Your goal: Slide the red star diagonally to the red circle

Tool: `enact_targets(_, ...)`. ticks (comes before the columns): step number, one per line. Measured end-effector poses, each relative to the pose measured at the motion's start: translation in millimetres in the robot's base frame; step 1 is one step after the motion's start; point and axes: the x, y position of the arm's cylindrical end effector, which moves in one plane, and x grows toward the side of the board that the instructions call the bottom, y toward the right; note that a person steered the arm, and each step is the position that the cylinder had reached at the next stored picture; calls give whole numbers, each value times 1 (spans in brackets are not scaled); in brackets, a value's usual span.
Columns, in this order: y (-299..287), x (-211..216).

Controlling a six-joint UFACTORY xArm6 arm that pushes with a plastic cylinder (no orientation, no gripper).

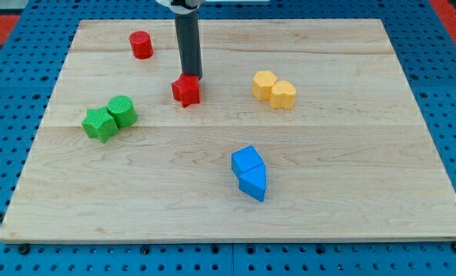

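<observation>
The red star [186,90] lies on the wooden board [350,138], left of the middle and toward the view's top. The red circle [141,44] stands up and to the left of it, near the board's top edge. My tip [191,76] rests right at the star's upper right edge, touching it or nearly so, with the dark rod rising straight up out of the view.
A green star [99,124] and a green cylinder [123,111] touch at the left. Two yellow blocks [273,88] sit together at the upper right. A blue cube [247,161] and a blue triangular block [253,183] sit below the middle.
</observation>
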Motion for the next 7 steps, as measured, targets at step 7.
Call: enact_targets(7,40,-15)
